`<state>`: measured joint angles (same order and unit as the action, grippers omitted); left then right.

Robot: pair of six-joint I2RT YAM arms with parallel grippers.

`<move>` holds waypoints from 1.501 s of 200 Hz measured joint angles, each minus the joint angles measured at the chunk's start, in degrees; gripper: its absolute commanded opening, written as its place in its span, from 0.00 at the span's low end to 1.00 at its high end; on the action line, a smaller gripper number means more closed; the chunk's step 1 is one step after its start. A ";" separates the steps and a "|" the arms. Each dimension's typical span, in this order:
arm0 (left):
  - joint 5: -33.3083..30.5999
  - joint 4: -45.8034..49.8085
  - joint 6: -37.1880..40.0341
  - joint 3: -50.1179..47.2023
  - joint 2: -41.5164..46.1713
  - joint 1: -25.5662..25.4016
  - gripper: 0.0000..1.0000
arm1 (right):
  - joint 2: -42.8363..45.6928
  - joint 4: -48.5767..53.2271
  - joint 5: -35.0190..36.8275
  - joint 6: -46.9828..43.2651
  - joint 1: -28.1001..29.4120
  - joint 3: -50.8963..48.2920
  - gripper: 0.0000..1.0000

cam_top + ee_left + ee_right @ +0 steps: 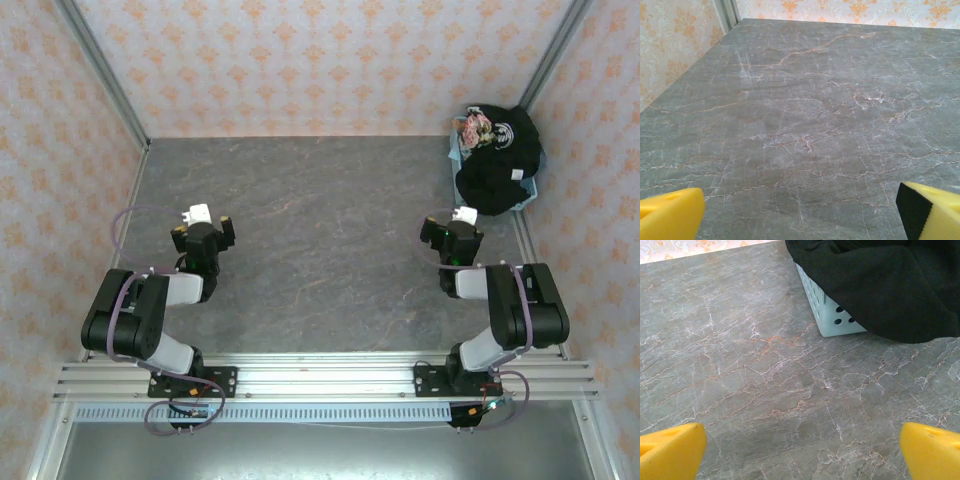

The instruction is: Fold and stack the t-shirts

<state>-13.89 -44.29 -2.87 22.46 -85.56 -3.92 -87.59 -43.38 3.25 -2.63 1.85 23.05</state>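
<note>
Nearest, the left gripper and right gripper hover over the table, fingers spread wide, holding nothing. Beyond the right one, the black t-shirt heaps in the basket and spills over its near rim. Its long axis runs near-to-far.

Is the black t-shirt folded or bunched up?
Bunched up, not folded: the black t-shirt lies heaped in the light blue basket, with cloth draping over its rim.

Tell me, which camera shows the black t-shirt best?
The top external view: it takes in the whole black t-shirt, heaped in the basket at the far right corner. The right wrist view catches just a black fold draped over the basket's corner.
</note>
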 measured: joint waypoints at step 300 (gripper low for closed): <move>9.84 72.35 -33.53 64.22 3.89 -9.90 0.99 | -19.74 78.75 6.03 28.83 -8.13 94.51 0.99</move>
<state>-4.05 28.05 -36.40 86.67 -81.67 -13.82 -107.33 35.38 9.28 26.20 -6.28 117.56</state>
